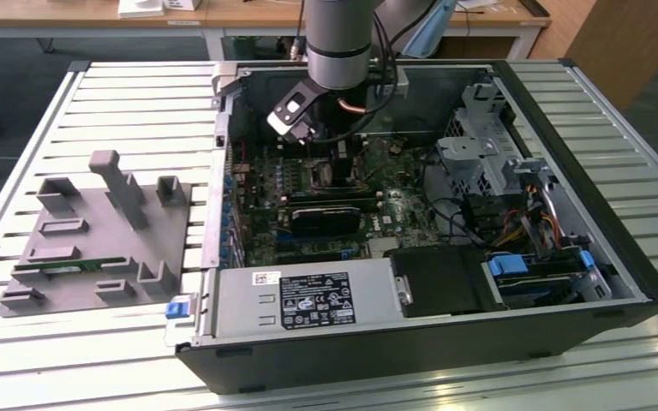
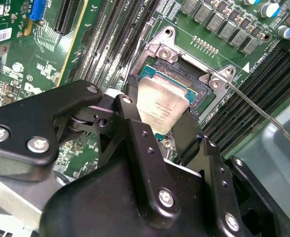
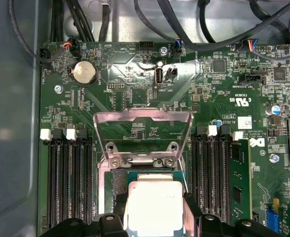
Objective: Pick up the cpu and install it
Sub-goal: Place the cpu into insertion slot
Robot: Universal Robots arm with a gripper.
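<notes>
1. Well apart from the gripper (image 1: 336,171), off toward the exterior view's left, a grey holder tray (image 1: 83,248) sat on the slatted table (image 1: 32,128). A green memory stick (image 1: 64,271) lay in one of its slots.
2. The arm (image 1: 338,43) hung inside the open computer case (image 1: 637,282), and the gripper was low over the motherboard (image 3: 135,74).
3. The gripper was clenched on the cpu (image 2: 162,98). Its black fingers (image 2: 127,111) pressed on two opposite edges of the chip, with no gap that I could see in both wrist views.
4. The cpu lay flat between the fingertips, silver top up, directly over the socket (image 2: 201,96). I could not tell whether it rested in the socket or hovered just above it.
5. Just beyond the fingertips the socket's load plate (image 3: 142,129) stood swung up and open. Memory slots (image 3: 66,182) ran along both sides of the gripper.
6. The thin retention lever (image 2: 263,114) stuck out free, near the gripper on one side. In the exterior view, the metal drive cage (image 1: 478,150) stood farther off, toward that view's right.
7. My judgement was that the pick-up was done and the install step was in hand, at the point of seating the chip.
8. Seating would have called for the chip to be kept level and square to the socket frame. It would also have called for no sideways push on the contacts beneath, and for a grip eased only once the chip lay flat.
</notes>
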